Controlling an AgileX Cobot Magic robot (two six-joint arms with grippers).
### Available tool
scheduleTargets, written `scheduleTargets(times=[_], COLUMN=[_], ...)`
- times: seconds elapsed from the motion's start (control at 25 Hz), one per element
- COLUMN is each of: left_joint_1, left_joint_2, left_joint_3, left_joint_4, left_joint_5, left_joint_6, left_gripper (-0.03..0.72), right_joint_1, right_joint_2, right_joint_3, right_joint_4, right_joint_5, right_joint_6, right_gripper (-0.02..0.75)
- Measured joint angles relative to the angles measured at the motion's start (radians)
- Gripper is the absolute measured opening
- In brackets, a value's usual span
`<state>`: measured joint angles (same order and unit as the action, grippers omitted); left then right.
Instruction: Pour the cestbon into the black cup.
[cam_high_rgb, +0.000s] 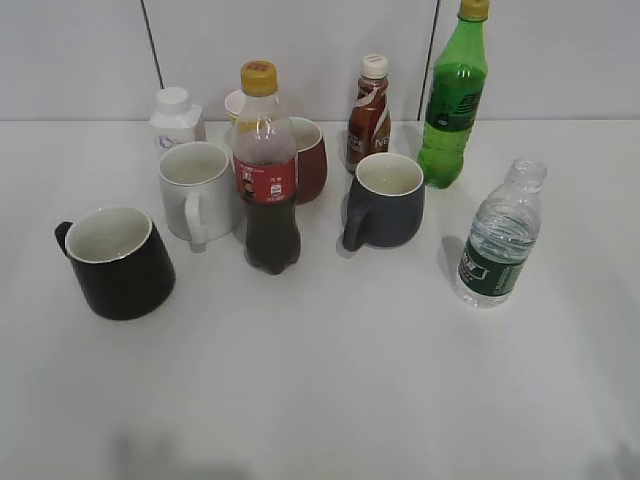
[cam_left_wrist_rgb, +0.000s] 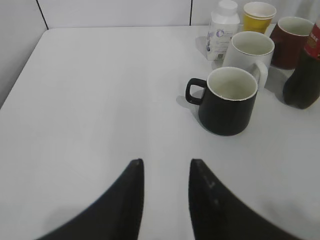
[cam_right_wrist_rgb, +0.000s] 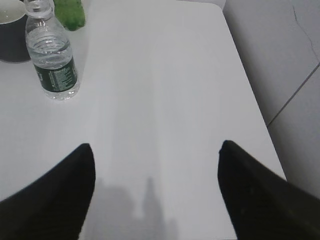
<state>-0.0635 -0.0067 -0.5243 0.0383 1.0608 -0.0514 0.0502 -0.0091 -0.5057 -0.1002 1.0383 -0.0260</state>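
The cestbon is seen upright and uncapped at the right of the worktop, well apart from the black cup at the left. The right claw is spread wide, the left claw slightly parted; nothing is pinched

I see a white table with clutter toward the back — a white mug just beside a red-labelled cola bottle, a dark red cup behind that, and a grey-blue mug to the right. Further back stand a white pill bottle, a yellow cup, a brown drink bottle and a tall green soda bottle — all upright
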Motion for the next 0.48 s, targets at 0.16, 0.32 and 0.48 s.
scheduleTargets(times=[0.16, 0.32, 0.48], left_joint_1=[0.0, 0.0, 0.0], left_joint_2=[0.0, 0.0, 0.0], left_joint_3=[0.0, 0.0, 0.0], left_joint_4=[0.0, 0.0, 0.0], left_joint_5=[0.0, 0.0, 0.0], left_joint_6=[0.0, 0.0, 0.0], left_gripper=[0.239, 0.232, 0.232], right_joint_1=[0.0, 0.0, 0.0], right_joint_2=[0.0, 0.0, 0.0], right_joint_3=[0.0, 0.0, 0.0], right_joint_4=[0.0, 0.0, 0.0], right_joint_5=[0.0, 0.0, 0.0], right_joint_6=[0.0, 0.0, 0.0], right_gripper=[0.589, 0.589, 0.589])
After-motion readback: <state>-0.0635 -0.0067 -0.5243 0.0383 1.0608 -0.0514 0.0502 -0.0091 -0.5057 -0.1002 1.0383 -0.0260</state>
